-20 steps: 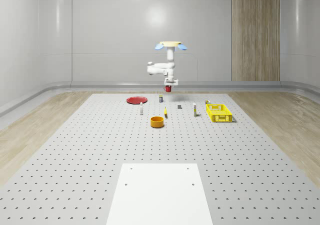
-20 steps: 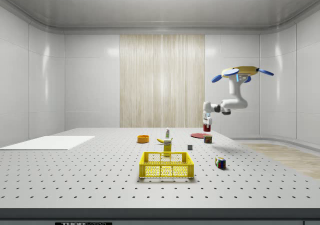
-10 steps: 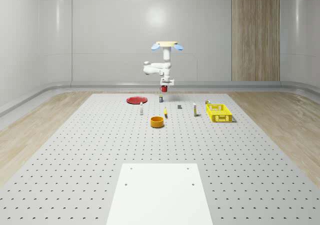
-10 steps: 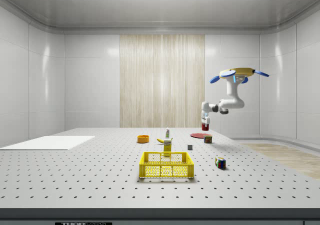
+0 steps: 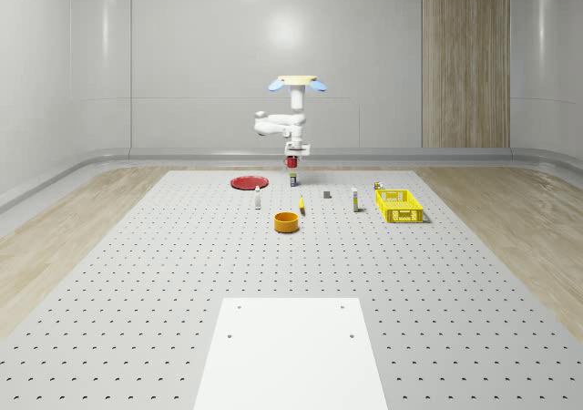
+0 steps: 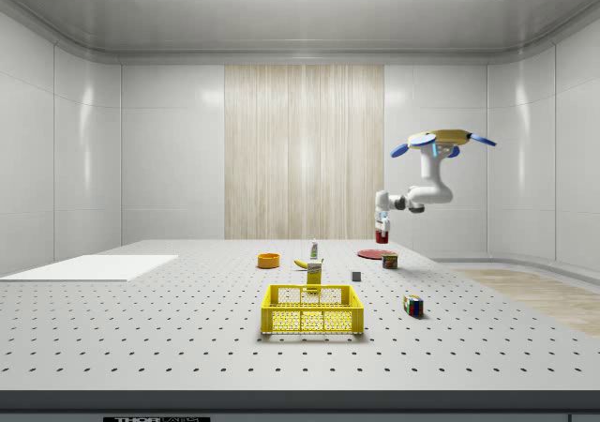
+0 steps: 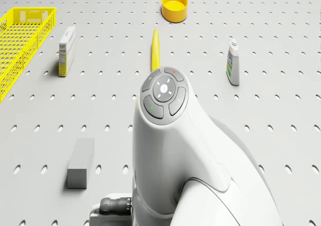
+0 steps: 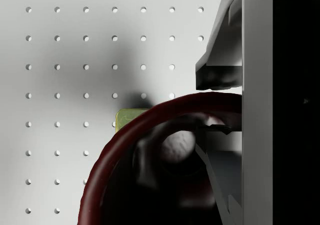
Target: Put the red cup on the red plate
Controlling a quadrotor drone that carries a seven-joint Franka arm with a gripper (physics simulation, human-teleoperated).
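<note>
Red cup [image 8: 150,170] in hand [image 5: 292,158]

The whole-scene view looks from high at the near end down the length of the perforated table [image 5: 137,273], far off, the drone [image 5: 295,84] small at upper centre. The side view sits low at the table's edge, looking across it. Both share the yellow basket [image 5: 399,205] and the drone. The drone view looks steeply down past the arm [image 7: 190,155]. The wrist view sits close against the red cup [image 8: 140,170].
</note>
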